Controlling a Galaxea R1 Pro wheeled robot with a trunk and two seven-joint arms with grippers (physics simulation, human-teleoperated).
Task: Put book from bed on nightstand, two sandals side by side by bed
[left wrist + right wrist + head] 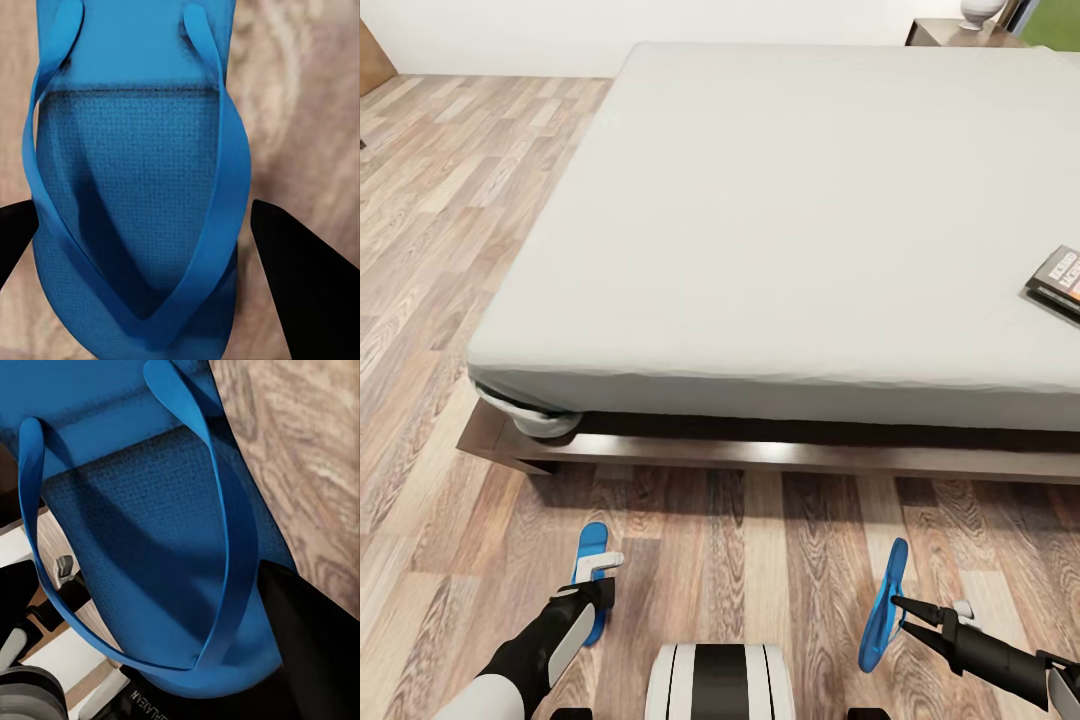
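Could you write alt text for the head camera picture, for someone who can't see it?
A robot looks down at a large low bed with a plain grey mattress, each arm holding a bright blue flat sandal above the wood-plank floor: left sandal flat, right sandal tilted on edge. A small dark paperback book lies near the mattress's right edge.

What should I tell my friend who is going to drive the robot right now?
Left gripper: shut on the left sandal, held up off the floor.
Right gripper: shut on the right sandal, held on edge, tilted.
Book: on the bed, near its right edge.
Nightstand: beyond the bed's far corner.
Done: nothing settled yet.
Left: set both sandals side by side by the bed; move the book to a nightstand.
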